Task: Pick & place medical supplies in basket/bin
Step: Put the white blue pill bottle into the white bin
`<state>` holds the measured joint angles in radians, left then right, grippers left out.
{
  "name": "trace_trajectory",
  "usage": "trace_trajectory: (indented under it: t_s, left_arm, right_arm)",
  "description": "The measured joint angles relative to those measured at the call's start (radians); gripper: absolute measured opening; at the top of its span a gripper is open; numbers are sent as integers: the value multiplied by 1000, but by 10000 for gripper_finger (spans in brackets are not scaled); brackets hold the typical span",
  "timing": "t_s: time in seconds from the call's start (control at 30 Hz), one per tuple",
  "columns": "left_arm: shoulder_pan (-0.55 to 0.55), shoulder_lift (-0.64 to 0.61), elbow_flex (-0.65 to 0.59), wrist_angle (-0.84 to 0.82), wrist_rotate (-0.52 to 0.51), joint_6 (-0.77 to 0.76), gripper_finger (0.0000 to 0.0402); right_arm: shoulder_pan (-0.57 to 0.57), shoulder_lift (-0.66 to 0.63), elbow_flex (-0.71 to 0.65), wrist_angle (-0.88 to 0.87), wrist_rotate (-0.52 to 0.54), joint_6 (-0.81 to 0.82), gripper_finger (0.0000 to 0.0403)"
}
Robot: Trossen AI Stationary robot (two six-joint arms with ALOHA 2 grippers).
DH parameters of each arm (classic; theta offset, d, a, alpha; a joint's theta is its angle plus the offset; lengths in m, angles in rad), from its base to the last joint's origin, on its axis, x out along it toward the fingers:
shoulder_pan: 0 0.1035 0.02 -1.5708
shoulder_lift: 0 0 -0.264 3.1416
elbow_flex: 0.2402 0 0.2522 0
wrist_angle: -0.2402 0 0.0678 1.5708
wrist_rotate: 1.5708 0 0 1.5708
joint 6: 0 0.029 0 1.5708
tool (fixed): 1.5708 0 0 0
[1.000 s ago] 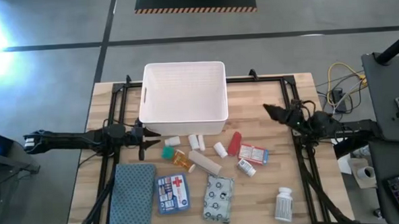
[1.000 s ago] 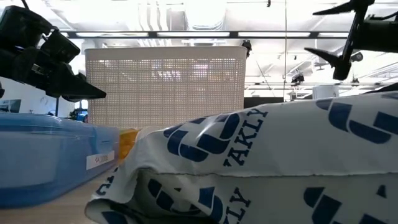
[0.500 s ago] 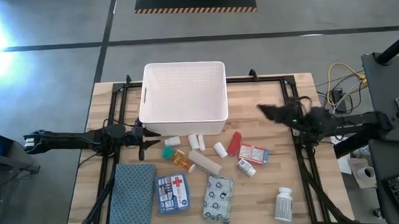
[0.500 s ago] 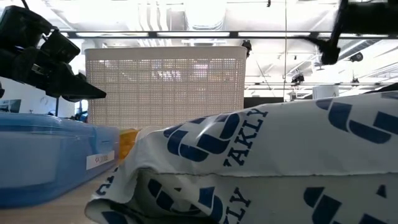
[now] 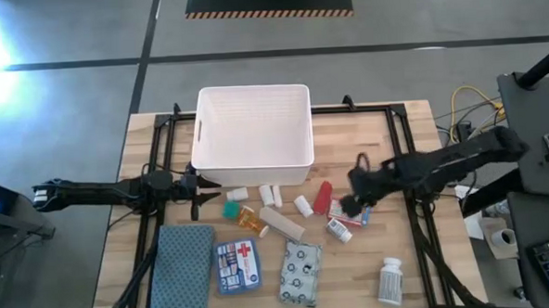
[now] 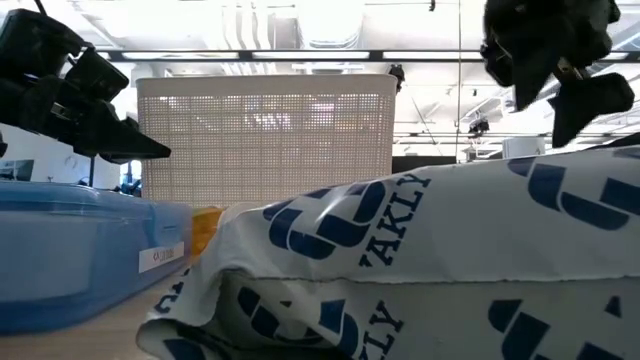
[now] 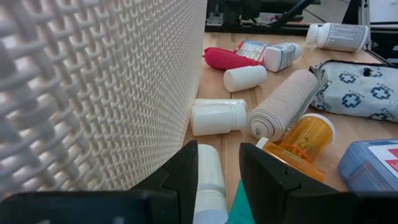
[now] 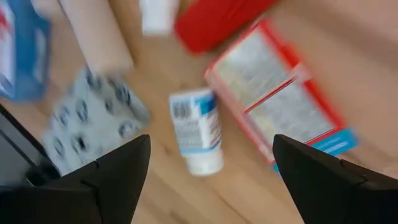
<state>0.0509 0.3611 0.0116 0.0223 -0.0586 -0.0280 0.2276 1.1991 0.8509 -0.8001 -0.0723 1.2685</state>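
The white bin (image 5: 255,127) stands at the table's far middle. The supplies lie on the table near of it: a red tube (image 5: 323,196), a red-white box (image 8: 280,106), a small blue-labelled bottle (image 8: 196,130), a tan roll (image 5: 282,224), an orange vial (image 5: 252,220), a first-aid pouch (image 5: 237,265) and a patterned packet (image 5: 300,274). My right gripper (image 5: 355,199) hangs open above the box and the small bottle and touches nothing. My left gripper (image 5: 200,190) is open by the bin's near left corner. Its fingers stand short of a small white bottle (image 7: 209,177).
A blue-grey folded cloth (image 5: 182,269) lies at the near left. A larger white bottle (image 5: 390,281) lies at the near right. Other white bottles (image 7: 217,117) lie close to the bin's near wall (image 7: 93,81). Bare wood shows right of the bin.
My right gripper has gone from the table's right edge toward the left and the near side. It has tipped its fingers down and now stands over the red-white box and the small bottle. The supplies have stayed in place.
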Motion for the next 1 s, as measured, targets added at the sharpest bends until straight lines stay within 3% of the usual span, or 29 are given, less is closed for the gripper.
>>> trace_trajectory:
  t_s: [0.17,0.37,0.53,0.83,1.0]
  left_arm:
    - [0,0,0,0,0,0,100]
    - [0,0,0,0,0,0,100]
    - [0,0,0,0,0,0,100]
    - [0,0,0,0,0,0,100]
    - [0,0,0,0,0,0,100]
  right_arm:
    - [87,213,55,5,-7,-37,327]
    - [118,364,108,31,28,-72,327]
    - [117,442,142,42,78,-100,327]
    - [119,513,163,50,58,-116,322]
    - [119,473,159,48,51,-143,258]
